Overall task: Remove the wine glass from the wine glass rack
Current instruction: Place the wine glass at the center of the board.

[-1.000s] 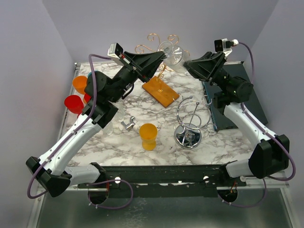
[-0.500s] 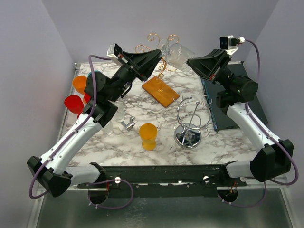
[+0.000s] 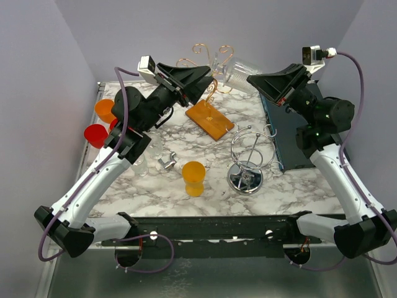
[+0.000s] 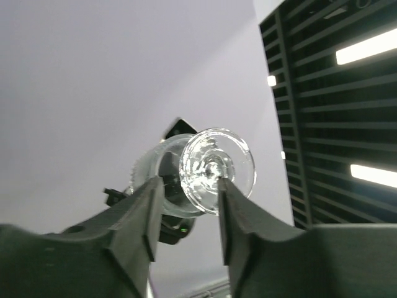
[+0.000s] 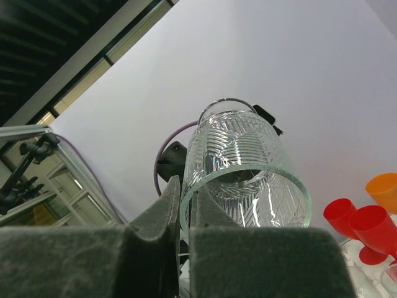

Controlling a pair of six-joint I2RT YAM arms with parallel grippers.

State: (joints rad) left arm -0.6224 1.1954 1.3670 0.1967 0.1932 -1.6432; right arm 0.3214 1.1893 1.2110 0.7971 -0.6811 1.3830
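The right arm has swung up and to the right, its gripper closing on the rim of the wine glass, and the left gripper (image 3: pixel 209 74) has let its jaws part. The glass now hangs in the air at the far side of the scene, above the marble table (image 3: pixel 186 205), just right of the rack's curled top and between the two grippers. Its long axis runs roughly level from left to right: the foot points left at the left gripper and the open mouth points right at the right gripper (image 3: pixel 252 79). In the right wrist view the right gripper (image 5: pixel 185 186) is pinched tight on the thin rim wall of the cut-patterned bowl (image 5: pixel 242 167). In the left wrist view the left gripper (image 4: pixel 189 186) stands partly open, and the round foot (image 4: pixel 217 169) faces the camera between and just past its fingertips. There is a clear gap on the left side, but contact on the right is plain. The rack's wooden base sits on the table at centre far. An orange cup (image 3: pixel 193 177) stands nearer, and a chrome wire stand (image 3: pixel 248 162) is to its right. Red cups (image 3: pixel 95 135) are at the left edge.
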